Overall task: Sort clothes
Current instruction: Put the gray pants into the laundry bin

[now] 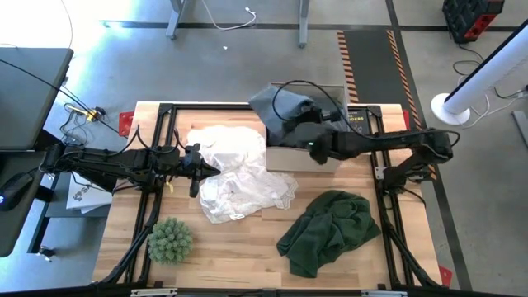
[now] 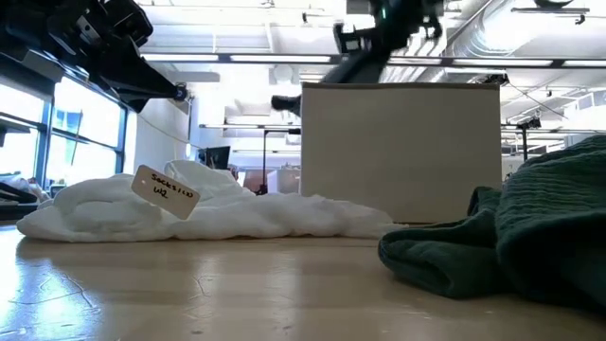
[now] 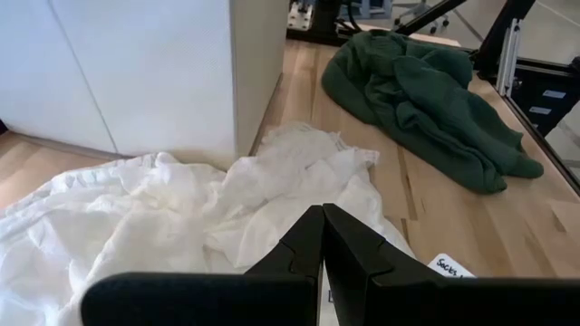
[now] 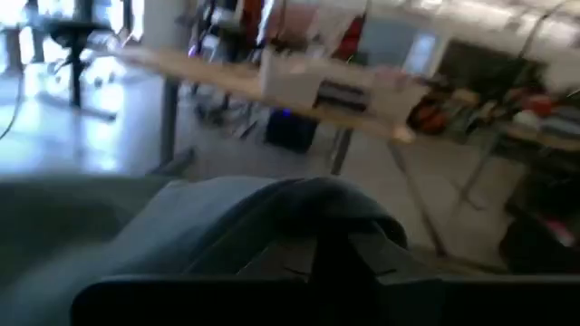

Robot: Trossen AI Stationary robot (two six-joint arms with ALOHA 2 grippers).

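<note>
High view, left gripper (image 1: 195, 171): fingers pressed together and holding nothing, poised at the near edge of the white garment (image 1: 235, 169), which spreads away from its tips toward the box (image 1: 299, 157).
High view, right gripper (image 1: 304, 124): over the box at the table's (image 1: 247, 256) far side, holding the grey garment (image 1: 276, 111) heaped on the box top; the jaws' spread cannot be read from above.
High view, green garment (image 1: 330, 231): crumpled on the wood, well apart from both grippers, on the right arm's side.
High view, spiky ball (image 1: 170, 240): near the table's front edge, on the left arm's side.
Low view, white garment (image 2: 189, 213): a low mound on the table with a handwritten tag (image 2: 166, 189), the box (image 2: 400, 152) standing behind it.
Low view, green garment (image 2: 511, 237): folds piled in the foreground beside the box.
Left wrist view, left gripper (image 3: 323, 240): dark fingers meet tip to tip just above the white garment (image 3: 163, 217); the green garment (image 3: 426, 91) lies farther ahead, the box wall (image 3: 136, 72) off to one side.
Right wrist view, right gripper (image 4: 331, 249): fingers drawn narrow, the grey garment (image 4: 217, 226) directly ahead; fabric is pinched between them.
</note>
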